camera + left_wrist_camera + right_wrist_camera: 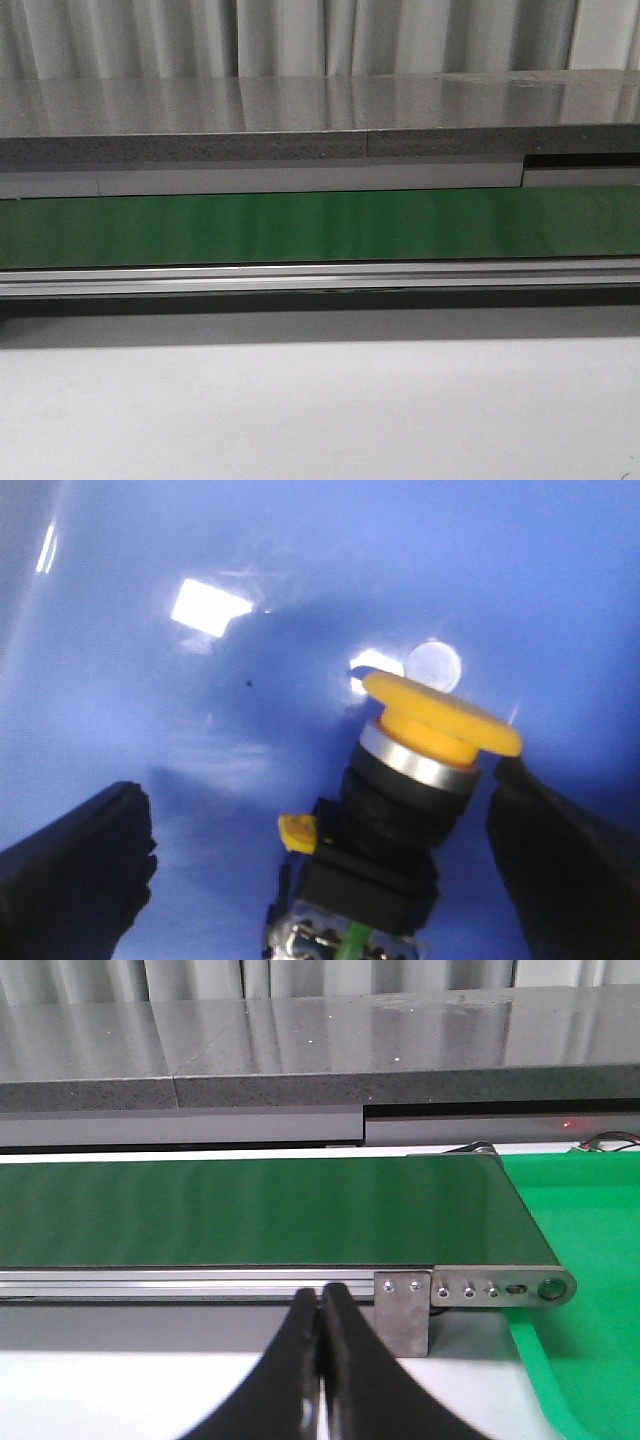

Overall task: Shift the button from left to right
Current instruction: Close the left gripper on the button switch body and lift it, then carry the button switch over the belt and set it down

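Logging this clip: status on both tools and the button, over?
Left tool open, straddling the button on a blue surface, right finger at the cap. Right tool shut, empty, facing the green belt. Nothing blocking.

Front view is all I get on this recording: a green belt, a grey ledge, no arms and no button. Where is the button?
Observer: The button shows in the left wrist view, lying tilted on a glossy blue surface, yellow cap up and away from the camera.
Reviewer: Has the left claw got it?
Observer: Not gripped. The left claw is open; one finger stands well clear, while the other sits right by the cap's edge.
Reviewer: And the right arm?
Observer: The right claw is shut on nothing, pointing at the conveyor's end bracket, with a bright green tray beside the belt.
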